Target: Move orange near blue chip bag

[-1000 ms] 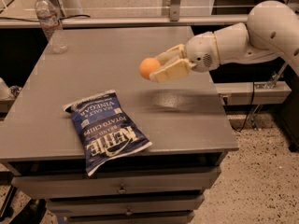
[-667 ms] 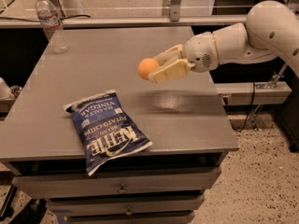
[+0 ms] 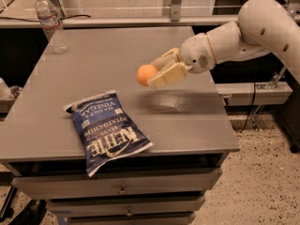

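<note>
The gripper (image 3: 153, 74) hangs in the air above the middle of the grey table (image 3: 117, 50), its two pale fingers (image 3: 169, 75) clamped on the orange (image 3: 143, 75), which pokes out at their tips toward the left. Below and to the left, the blue chip bag (image 3: 107, 130) lies flat near the table's front edge, clearly apart from the lifted fruit. A clear water bottle (image 3: 50, 22) stands upright at the far left corner.
</note>
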`<act>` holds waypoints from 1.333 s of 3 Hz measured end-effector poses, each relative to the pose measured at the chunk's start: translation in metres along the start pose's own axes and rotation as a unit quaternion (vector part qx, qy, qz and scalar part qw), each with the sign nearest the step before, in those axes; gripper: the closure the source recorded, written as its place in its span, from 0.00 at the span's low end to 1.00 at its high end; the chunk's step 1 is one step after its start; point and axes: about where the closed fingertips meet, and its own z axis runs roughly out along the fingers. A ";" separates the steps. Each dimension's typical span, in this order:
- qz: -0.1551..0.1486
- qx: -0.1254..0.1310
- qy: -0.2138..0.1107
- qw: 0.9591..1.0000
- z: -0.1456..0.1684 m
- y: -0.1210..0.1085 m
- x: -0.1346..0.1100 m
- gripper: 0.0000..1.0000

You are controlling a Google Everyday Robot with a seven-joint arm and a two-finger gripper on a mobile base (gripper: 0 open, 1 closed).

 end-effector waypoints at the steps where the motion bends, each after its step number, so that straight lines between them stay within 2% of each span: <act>1: -0.003 -0.025 0.036 0.999 0.007 0.015 0.017 1.00; 3: 0.004 -0.078 0.074 0.994 0.034 0.052 0.047 1.00; 4: 0.004 -0.095 0.090 0.991 0.045 0.063 0.052 0.84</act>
